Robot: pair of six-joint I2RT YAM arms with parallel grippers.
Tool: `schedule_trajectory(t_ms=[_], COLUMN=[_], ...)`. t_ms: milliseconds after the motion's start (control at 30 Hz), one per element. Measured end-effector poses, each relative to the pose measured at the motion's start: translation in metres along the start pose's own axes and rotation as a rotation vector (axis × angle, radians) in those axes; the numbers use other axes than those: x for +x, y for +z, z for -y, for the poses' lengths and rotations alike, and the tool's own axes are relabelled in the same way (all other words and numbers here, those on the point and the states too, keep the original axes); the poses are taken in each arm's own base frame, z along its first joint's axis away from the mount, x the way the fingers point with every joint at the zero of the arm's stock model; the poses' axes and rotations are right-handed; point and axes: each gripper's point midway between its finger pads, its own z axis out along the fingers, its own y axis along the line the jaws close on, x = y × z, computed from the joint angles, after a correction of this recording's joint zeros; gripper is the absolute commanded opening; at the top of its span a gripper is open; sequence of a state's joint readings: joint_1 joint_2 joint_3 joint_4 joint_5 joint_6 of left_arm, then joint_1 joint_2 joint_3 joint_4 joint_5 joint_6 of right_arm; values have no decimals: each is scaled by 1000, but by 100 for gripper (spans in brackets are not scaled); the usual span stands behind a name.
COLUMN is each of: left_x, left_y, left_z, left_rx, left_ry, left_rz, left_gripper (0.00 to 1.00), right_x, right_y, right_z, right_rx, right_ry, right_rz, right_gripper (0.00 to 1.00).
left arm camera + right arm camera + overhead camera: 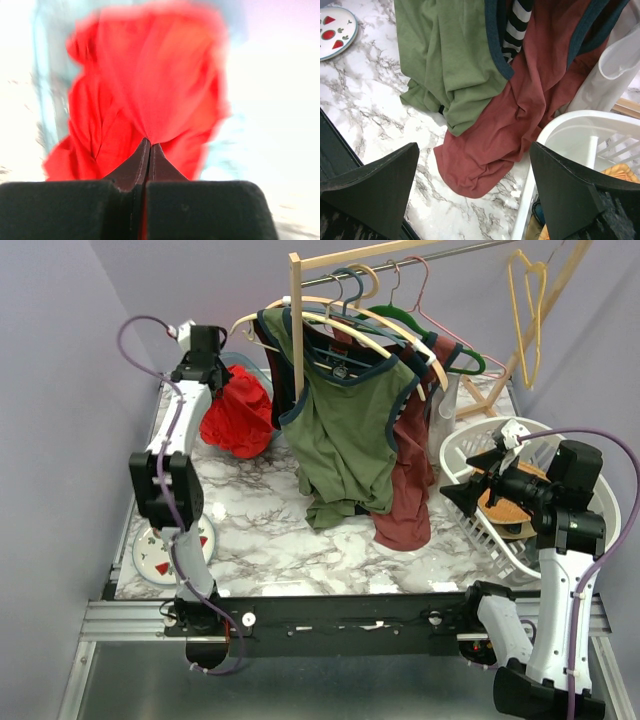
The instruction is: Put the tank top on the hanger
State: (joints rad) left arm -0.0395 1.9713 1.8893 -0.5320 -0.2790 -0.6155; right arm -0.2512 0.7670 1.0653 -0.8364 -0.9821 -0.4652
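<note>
The tank top [238, 420] is a bright red crumpled heap at the table's far left; it fills the left wrist view as blurred red cloth [150, 90]. My left gripper [222, 382] is lifting it by its upper edge. Its jaws stand pressed together with a fold of the red fabric pinched at the tips [150, 143]. The hanger [528, 315], thin and mustard-yellow, hangs from the slanted wooden bar at the upper right, far from both grippers. My right gripper [468, 478] hovers open beside the white basket, nothing between its fingers [475, 150].
A wooden rack holds several hangers, an olive-green top [345, 430] and a maroon garment [410, 495] trailing onto the marble table. A white laundry basket [480, 440] stands at the right. A strawberry-patterned plate [160, 558] lies front left. A pale blue bin [250, 365] sits behind the tank top.
</note>
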Motion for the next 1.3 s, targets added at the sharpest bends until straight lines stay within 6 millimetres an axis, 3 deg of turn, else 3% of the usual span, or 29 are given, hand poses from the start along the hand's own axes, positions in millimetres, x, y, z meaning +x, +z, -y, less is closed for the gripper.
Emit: schedule_trajectory(t_ms=[33, 67, 100, 133, 233, 300, 433, 667, 833, 1100, 1300], left_x=[-23, -55, -70, -99, -147, -170, -192, -193, -187, -165, -156], left_y=[-22, -59, -78, -120, -209, -268, -346, -424, -483, -559, -618], left_z=[7, 16, 19, 25, 29, 29, 36, 82, 105, 133, 137], left_rx=[39, 95, 123, 183, 307, 393, 535, 782, 980, 1299, 1520], left_ry=[-17, -42, -56, -81, -129, -154, -171, -125, -99, -54, -53], left_rz=[58, 141, 184, 270, 431, 530, 637, 653, 657, 618, 603], left_gripper=[0, 0, 0, 0, 0, 0, 0, 0, 0, 0, 0], right_x=[-1, -2, -3, -5, -9, -11, -14, -16, -16, -20, -22], right_y=[-1, -2, -3, -4, -7, -9, -12, -15, -16, -16, -15], right_z=[-1, -2, -3, -4, -8, -10, -13, -17, -19, -25, -32], right_rx=[1, 2, 4, 6, 11, 13, 17, 20, 10, -28, -86], right_ry=[-3, -8, -14, -20, -38, -45, -61, -82, -102, -133, -156], right_rz=[2, 5, 8, 12, 22, 26, 34, 40, 45, 57, 67], right_gripper=[100, 100, 100, 100, 100, 100, 100, 100, 100, 100, 100])
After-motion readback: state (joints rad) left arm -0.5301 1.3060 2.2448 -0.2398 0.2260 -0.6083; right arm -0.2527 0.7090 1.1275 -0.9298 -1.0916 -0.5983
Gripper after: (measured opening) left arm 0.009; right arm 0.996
